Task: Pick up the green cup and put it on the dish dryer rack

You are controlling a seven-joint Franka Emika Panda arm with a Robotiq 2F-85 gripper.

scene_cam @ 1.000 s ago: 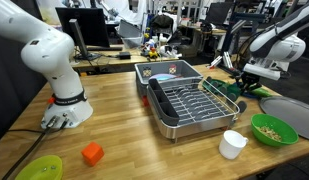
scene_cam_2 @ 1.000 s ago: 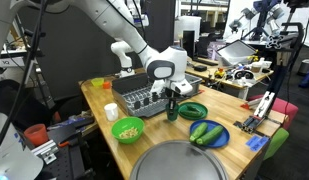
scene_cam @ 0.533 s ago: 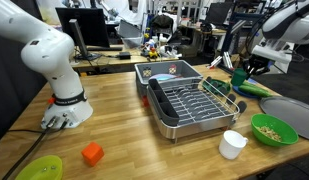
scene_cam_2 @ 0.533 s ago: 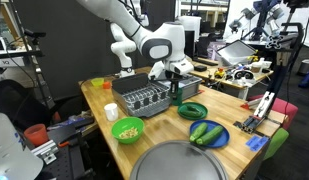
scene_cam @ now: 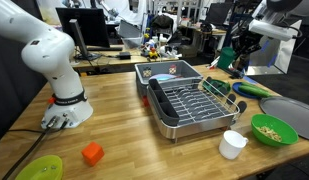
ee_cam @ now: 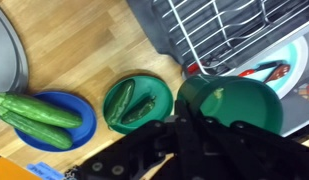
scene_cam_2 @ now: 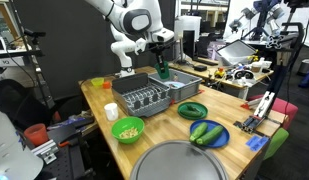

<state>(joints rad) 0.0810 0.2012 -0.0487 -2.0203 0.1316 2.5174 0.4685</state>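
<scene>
My gripper [scene_cam: 234, 52] is shut on the green cup [scene_cam: 226, 61] and holds it in the air beyond the far right corner of the dish dryer rack [scene_cam: 189, 103]. In an exterior view the cup [scene_cam_2: 163, 71] hangs under the gripper [scene_cam_2: 160, 62] above the rack [scene_cam_2: 140, 98] and the grey tub. In the wrist view the cup [ee_cam: 234, 103] fills the lower right, its rim pinched between the black fingers [ee_cam: 189, 125]. The rack's wires [ee_cam: 219, 25] show at the top.
A grey tub [scene_cam: 166, 72] stands behind the rack. A white cup [scene_cam: 232, 144], a lime-green bowl [scene_cam: 273, 129], a blue plate with cucumbers [ee_cam: 49, 115] and a green plate with peppers [ee_cam: 134, 100] are near. A large metal lid [scene_cam: 294, 115] lies at the right edge.
The gripper has lifted the green cup off the table and carried it up and towards the rack and tub.
</scene>
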